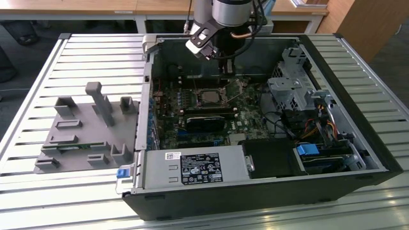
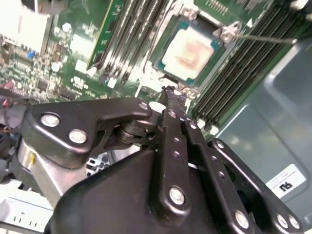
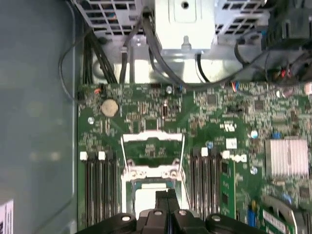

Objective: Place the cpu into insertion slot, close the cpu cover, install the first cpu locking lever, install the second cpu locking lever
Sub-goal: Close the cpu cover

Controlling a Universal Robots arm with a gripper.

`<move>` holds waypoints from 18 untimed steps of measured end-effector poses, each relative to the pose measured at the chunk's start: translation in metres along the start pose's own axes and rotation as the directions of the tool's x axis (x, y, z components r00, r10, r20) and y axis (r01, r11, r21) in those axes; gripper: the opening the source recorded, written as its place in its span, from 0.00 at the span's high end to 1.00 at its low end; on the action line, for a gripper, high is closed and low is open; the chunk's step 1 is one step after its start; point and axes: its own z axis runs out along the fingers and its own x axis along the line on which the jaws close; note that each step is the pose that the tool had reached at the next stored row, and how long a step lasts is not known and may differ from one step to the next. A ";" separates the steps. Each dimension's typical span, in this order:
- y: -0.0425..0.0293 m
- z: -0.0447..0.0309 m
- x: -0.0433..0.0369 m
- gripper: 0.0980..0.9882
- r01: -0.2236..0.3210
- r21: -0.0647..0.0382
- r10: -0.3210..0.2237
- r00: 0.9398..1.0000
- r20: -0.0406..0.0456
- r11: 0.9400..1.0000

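The cpu, a pale silvery square, lies in the insertion slot on the green board. In the first wrist view the cpu sits just past the hinge of the cpu cover. The cover, a thin metal frame, is swung back off the socket, with board showing through its window. A thin locking lever sticks out from one socket corner, unlatched. My gripper is shut with nothing between its fingers. It hangs just above the socket's edge. In the exterior view the gripper reaches into the case behind the socket.
The open computer case lies on a slatted metal table. Memory slots flank the socket on both sides. A drive cage with cables stands toward the exterior view's right, a power supply in front. A grey fixture tray lies outside the case.
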 end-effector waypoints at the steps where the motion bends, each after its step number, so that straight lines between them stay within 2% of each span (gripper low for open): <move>1: 0.0011 0.0005 0.0001 0.99 0.007 0.000 -0.007 1.000 0.000 1.000; 4: 0.0021 0.0024 0.0001 0.99 0.041 0.000 -0.041 0.999 -0.002 0.999; 7: 0.0047 0.0049 0.0017 0.99 0.050 0.000 -0.050 0.999 -0.002 0.999; 12: 0.0142 0.0075 0.0082 0.99 0.050 0.001 -0.050 0.999 0.002 0.999; 18: 0.0254 0.0093 0.0099 0.99 0.050 0.002 -0.050 0.999 0.002 0.999</move>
